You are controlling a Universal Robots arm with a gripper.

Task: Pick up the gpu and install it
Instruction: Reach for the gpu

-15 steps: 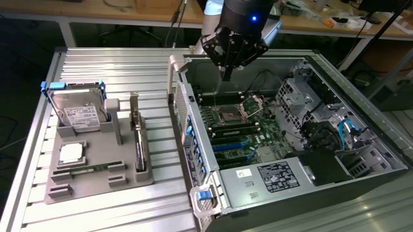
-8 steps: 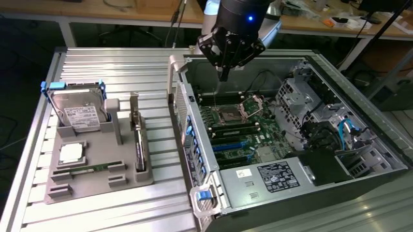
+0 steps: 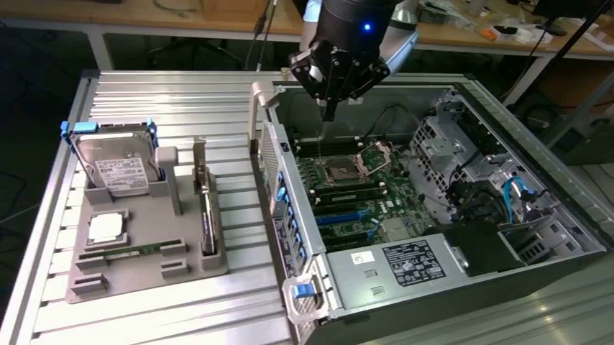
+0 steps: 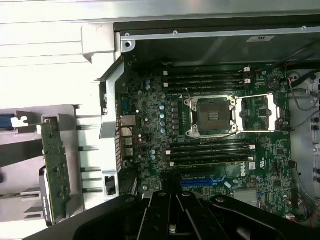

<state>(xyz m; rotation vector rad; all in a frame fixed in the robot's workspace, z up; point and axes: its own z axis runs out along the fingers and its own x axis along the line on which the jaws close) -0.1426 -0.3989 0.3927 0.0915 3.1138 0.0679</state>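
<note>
Because the gpu (image 3: 205, 215) stands on edge in the grey holder (image 3: 144, 277) on the bench (image 3: 144, 93), toward the exterior view's left, we place it first. It sits in the holder's slot nearest the computer case (image 3: 384, 90), just beside the hard drive (image 3: 120, 172). Its long axis runs from far to near, roughly along the case's side wall. Moving rightward, we come to the open case with its motherboard (image 3: 355, 208) exposed. Above the case's far end hangs the arm (image 3: 350, 29), its jaws pressed together, pointing down and holding nothing. The card therefore lies to the exterior view's left of the jaws and nearer the camera, well apart from them, with the case wall between. In the wrist view we see the gpu (image 4: 54, 165) outside the case while the jaws hover over the board.
</note>
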